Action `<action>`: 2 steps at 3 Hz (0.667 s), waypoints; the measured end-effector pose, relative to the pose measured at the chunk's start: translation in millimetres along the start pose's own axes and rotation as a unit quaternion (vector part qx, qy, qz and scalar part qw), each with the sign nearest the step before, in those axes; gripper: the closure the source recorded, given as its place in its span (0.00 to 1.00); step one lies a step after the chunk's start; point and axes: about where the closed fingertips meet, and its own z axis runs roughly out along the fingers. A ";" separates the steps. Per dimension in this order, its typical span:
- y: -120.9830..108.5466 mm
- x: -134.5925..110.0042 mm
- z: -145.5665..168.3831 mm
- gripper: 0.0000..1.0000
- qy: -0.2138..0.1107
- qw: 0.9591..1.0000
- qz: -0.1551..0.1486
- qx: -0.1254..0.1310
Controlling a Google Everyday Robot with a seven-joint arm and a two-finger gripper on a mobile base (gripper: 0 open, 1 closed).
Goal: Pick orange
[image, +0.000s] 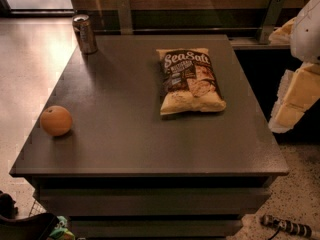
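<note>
The orange (pixel 56 120) is a small round fruit resting on the dark table (pixel 125 149) near its left edge, toward the front. My gripper (pixel 295 96) is a cream and white shape at the far right of the camera view. It hangs beside the table's right edge, far from the orange and holding nothing that I can see. Part of it is cut off by the frame edge.
A Sea Salt chip bag (pixel 191 81) lies flat at the table's middle right. A drink can (pixel 86 33) stands upright at the back left corner. A railing runs behind the table. Light floor lies to the left.
</note>
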 end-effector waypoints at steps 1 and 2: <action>13.5 -37.1 18.2 0.00 -0.044 0.999 -0.015 -0.019; 34.7 -94.2 49.5 0.00 -0.129 0.990 -0.038 -0.052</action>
